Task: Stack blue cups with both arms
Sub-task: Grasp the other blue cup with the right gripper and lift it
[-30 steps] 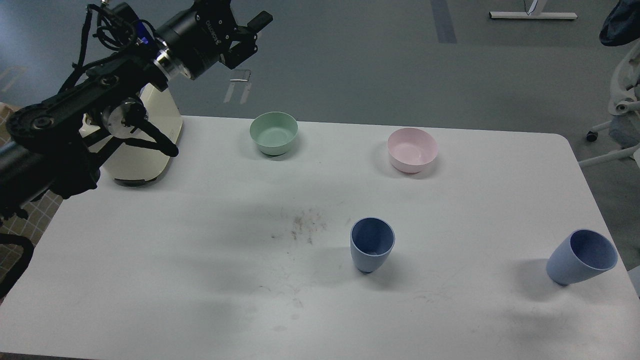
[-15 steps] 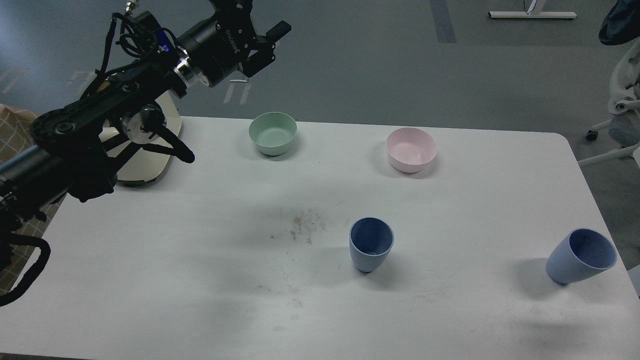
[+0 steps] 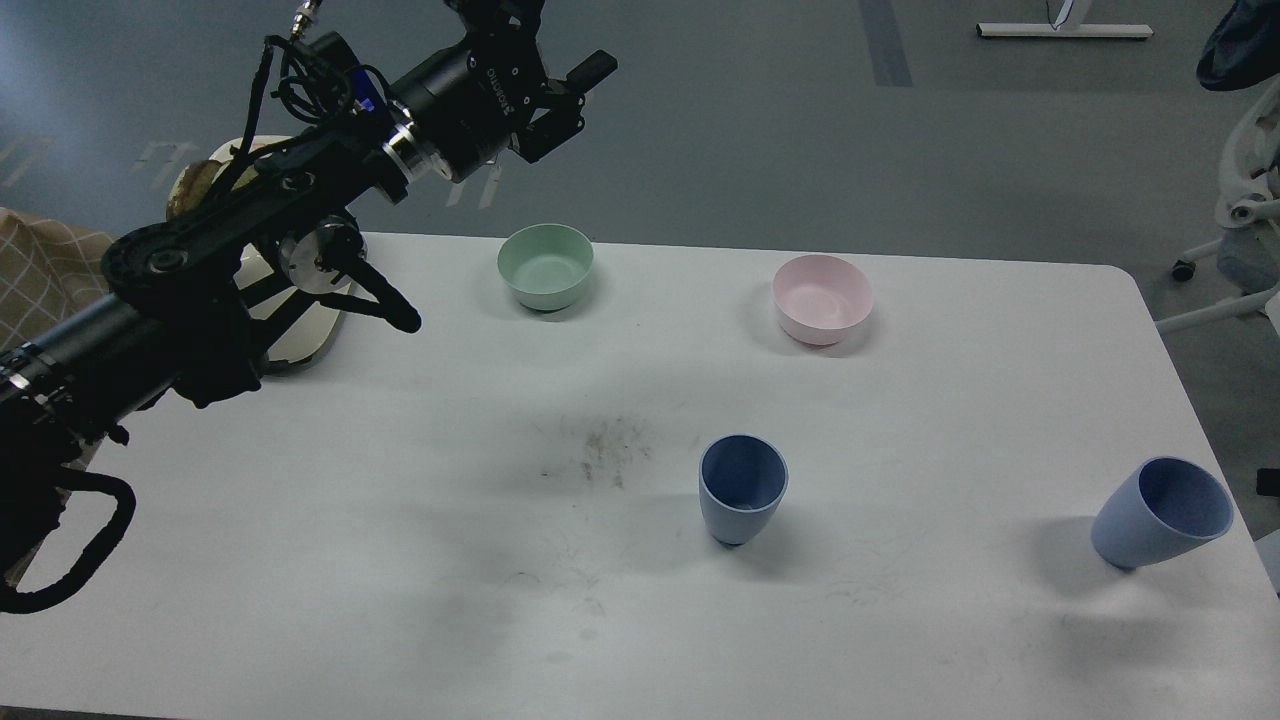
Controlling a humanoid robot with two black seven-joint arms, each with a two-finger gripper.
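Two blue cups stand upright on the white table [image 3: 400, 560]. One blue cup [image 3: 742, 488] is right of the table's middle. The other blue cup [image 3: 1160, 512] is near the right edge. My left arm comes in from the left and reaches up and back. My left gripper [image 3: 575, 100] hangs above the floor behind the table's far edge, up and left of both cups. Its fingers look spread and hold nothing. The tip of my right gripper just shows at the right edge.
A mint-green bowl [image 3: 546, 265] and a pink bowl [image 3: 822, 298] sit near the far edge. A cream appliance [image 3: 300, 330] stands at the far left, partly behind my arm. Dark smudges [image 3: 605, 450] mark the table's middle. A chair base [image 3: 1235, 260] is beyond the right edge.
My left arm has swung to the right and slightly down, carrying the gripper further right above the far edge. The cups and bowls have not moved.
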